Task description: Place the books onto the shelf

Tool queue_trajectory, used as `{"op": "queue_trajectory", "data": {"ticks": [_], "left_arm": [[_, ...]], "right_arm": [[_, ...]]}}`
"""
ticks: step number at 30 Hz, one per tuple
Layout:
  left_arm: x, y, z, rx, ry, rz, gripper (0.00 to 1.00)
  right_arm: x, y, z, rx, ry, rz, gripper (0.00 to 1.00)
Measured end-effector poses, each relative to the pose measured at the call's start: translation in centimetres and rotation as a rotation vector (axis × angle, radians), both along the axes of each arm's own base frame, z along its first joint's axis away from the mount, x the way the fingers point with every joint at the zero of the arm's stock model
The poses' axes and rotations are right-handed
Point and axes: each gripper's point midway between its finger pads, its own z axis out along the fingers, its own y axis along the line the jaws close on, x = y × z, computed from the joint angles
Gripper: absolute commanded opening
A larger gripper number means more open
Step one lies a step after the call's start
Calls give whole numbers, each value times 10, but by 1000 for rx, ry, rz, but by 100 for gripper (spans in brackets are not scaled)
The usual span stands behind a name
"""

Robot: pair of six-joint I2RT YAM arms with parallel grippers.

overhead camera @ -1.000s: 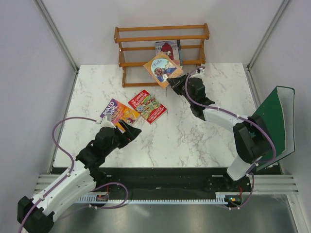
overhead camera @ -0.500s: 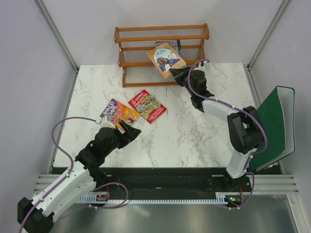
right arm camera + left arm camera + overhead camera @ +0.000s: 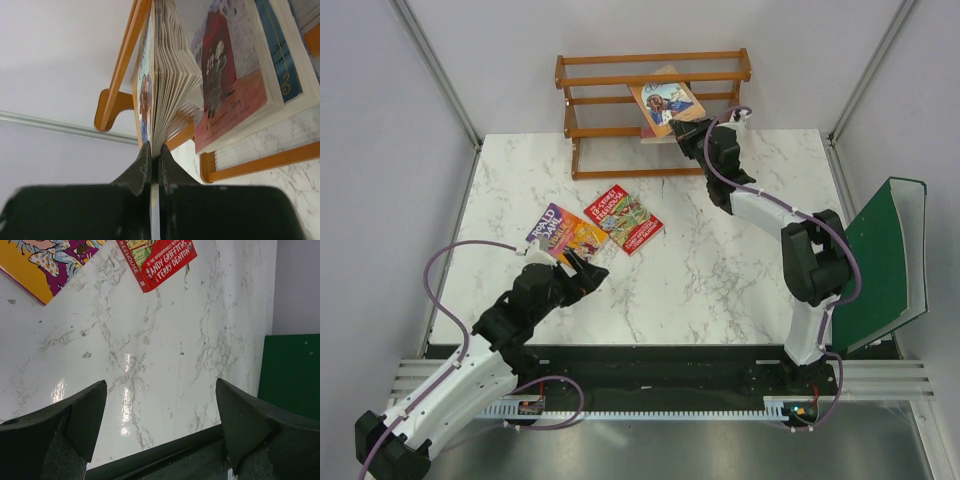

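Orange book (image 3: 666,103) is pinched at its edge by the right gripper (image 3: 686,132), tilted at the shelf (image 3: 620,78), upper centre, evidently for insertion. Left gripper (image 3: 588,272) is held wide, empty.

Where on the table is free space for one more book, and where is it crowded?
Bare marble lies between the red book and the right arm, and left of the Roald Dahl book. Crowded: the shelf at its right end, where the right gripper holds the orange book.
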Motion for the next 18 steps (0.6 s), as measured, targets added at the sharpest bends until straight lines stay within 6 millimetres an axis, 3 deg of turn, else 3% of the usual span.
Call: {"op": "queue_trajectory", "data": {"ticks": [5, 14, 18], "left_arm": [[1, 2, 1, 7, -10, 4, 95], [1, 3, 4, 12, -29, 6, 95], [1, 3, 4, 13, -32, 5, 95]], "right_arm": [[12, -7, 3, 8, 24, -64, 0], [30, -18, -25, -27, 130, -172, 0], [37, -19, -25, -46, 149, -204, 0]]}}
